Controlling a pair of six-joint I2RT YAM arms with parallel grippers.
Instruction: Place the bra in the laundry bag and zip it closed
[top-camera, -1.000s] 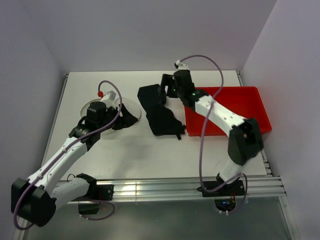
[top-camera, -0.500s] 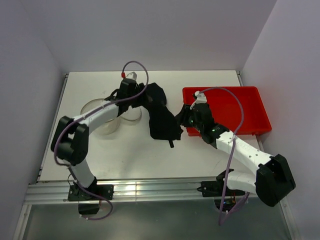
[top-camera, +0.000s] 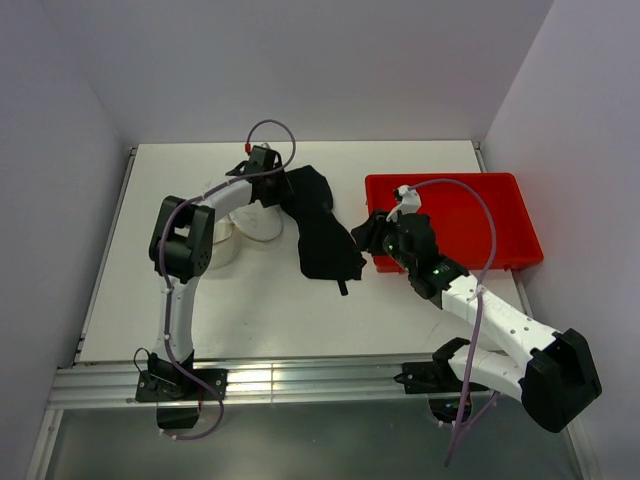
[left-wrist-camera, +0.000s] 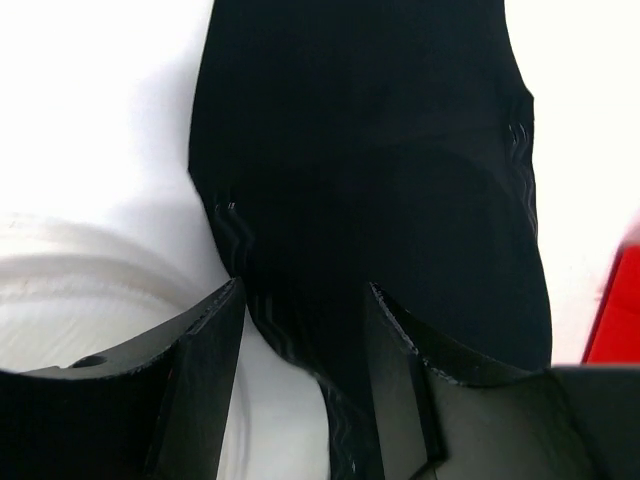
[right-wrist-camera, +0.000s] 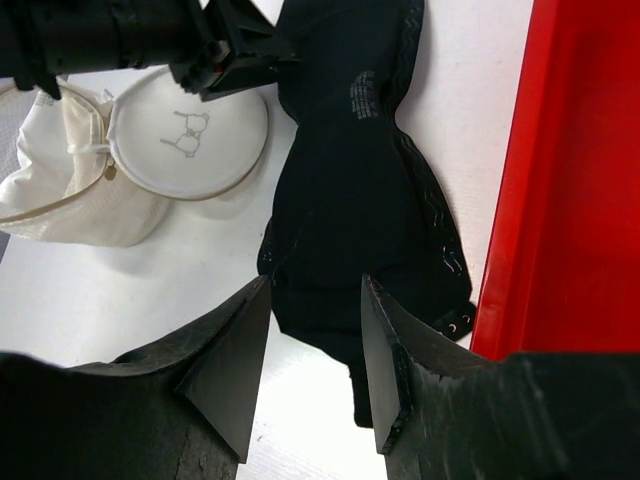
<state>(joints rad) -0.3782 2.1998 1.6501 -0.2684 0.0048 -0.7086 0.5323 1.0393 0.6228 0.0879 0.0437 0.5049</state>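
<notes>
The bra lay flat on the white table, outside the laundry bag, stretched as a long strip of matte black cloth between the bag and the red bin. In the right wrist view the bra narrowed at its waist and widened into rounded lobes. Its edges were trimmed with a fine wavy scallop, with a faint grey print on the upper lobe and a few pale fastener dots at the lower right corner. The laundry bag was soft white mesh, slumped and creased, with a thin hoop at its rim. Its lid, a flat round disc with a stitched border and a small dark mark in the middle, lay just beside the bra's upper lobe. The red bin was smooth hard plastic with a straight wall, just beside the bra's right edge.

The left gripper stood over the far end of the bra, beside the lid. Its wrist view showed the left gripper with its two black wedge-shaped fingers apart. Black cloth filled the gap between them but was not pinched, and the bag's white mesh sat at the left.

The right gripper was raised above the near end, by the bin's corner. In its own view the right gripper had its fingers likewise spread, with the bra's tapering tail and a patch of bare table between them and nothing clamped
</notes>
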